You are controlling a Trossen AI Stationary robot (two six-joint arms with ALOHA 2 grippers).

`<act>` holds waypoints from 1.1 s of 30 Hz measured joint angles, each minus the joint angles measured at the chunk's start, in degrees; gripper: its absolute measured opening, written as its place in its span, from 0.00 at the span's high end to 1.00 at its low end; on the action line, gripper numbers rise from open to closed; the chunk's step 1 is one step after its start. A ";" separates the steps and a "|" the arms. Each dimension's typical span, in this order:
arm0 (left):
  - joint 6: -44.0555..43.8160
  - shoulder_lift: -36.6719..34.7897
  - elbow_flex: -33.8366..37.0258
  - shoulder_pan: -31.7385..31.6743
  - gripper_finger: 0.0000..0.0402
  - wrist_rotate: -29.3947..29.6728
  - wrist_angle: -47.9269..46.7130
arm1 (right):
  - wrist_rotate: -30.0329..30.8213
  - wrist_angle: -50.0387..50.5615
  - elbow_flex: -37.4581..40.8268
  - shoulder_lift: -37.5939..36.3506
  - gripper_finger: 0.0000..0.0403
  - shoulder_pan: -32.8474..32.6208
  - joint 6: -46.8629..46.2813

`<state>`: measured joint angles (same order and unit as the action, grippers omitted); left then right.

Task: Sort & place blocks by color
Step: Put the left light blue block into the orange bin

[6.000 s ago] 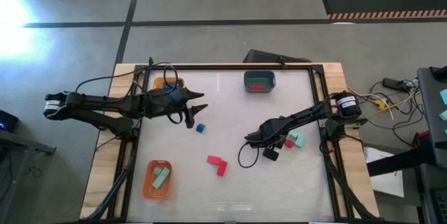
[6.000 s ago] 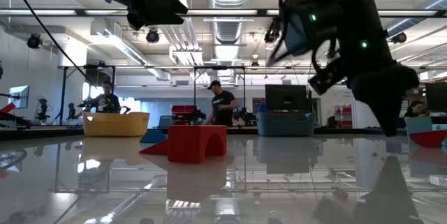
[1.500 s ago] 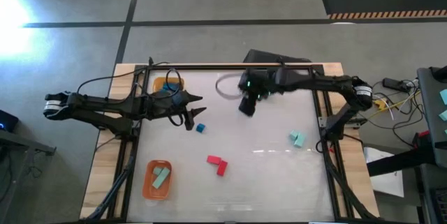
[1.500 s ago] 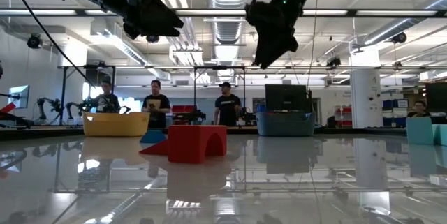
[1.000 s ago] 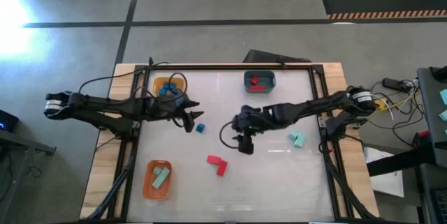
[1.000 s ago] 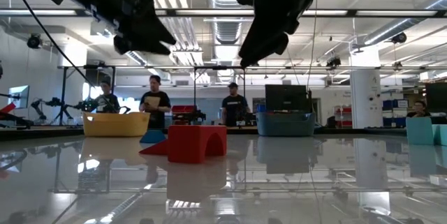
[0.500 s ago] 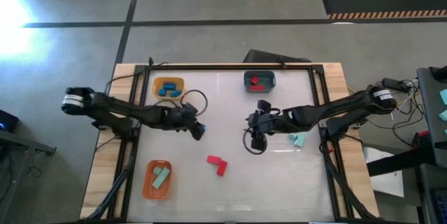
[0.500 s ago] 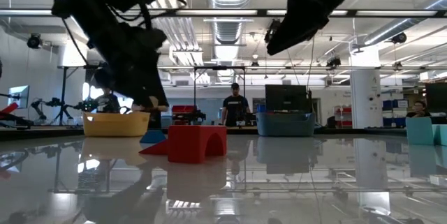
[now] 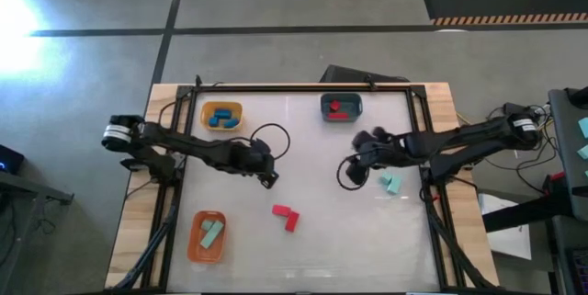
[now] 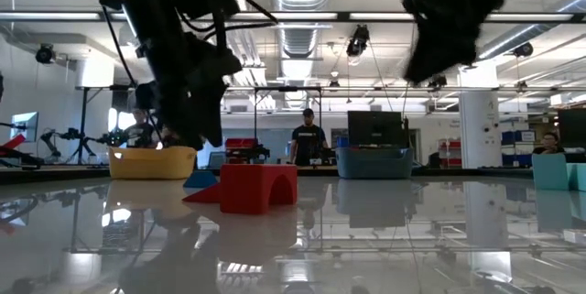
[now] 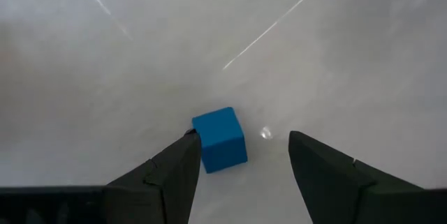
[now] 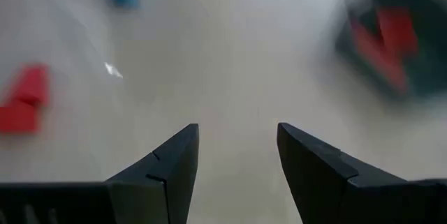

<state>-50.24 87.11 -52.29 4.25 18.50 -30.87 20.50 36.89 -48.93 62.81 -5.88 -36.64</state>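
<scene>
1. Position of the blue cube [image 11: 220, 139] decides the coming move: in the left wrist view it sits on the bare worktop [image 9: 312, 139] between the left tool's [image 11: 241, 155] spread fingers, off-centre, below the fingertips, nearer one finger [image 11: 178, 165] but touching neither.
2. No long axis is offered by the cube, so, as a judgement, only centring, lowering and closing are called for.
3. The left arm is stretched low across the worktop from the left edge, its tool at the worktop's middle-left; the cube itself is hidden beneath it in the high view.
4. The right tool [image 12: 234, 155] is held with fingers apart and empty, poised near the mint blocks [image 9: 392, 183] by the right edge.
5. Two red blocks [image 9: 287, 215] lie together near the front centre, well apart from both tools.
6. Blue blocks are seen in the yellow tray [image 9: 220, 116], red in the dark tray [image 9: 341, 107], mint in the orange tray [image 9: 208, 236].
</scene>
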 joint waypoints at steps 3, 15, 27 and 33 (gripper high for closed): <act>1.38 -1.60 0.08 0.00 0.50 0.08 0.59 | -5.09 12.44 0.39 -0.65 0.54 0.05 -9.27; 7.45 -5.79 -0.40 -0.02 0.50 1.36 2.93 | -20.87 23.40 3.53 9.42 0.54 0.04 -14.83; 9.16 -6.32 -0.27 -0.02 0.50 1.90 2.92 | -19.00 22.99 3.59 18.38 0.61 -0.04 -12.20; 10.28 -6.34 -0.25 -0.04 0.50 3.08 2.97 | -17.41 22.73 3.48 20.57 0.80 -0.12 -11.30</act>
<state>-39.96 80.77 -52.53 4.21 21.58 -27.90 3.08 59.62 -45.45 83.38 -6.00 -47.94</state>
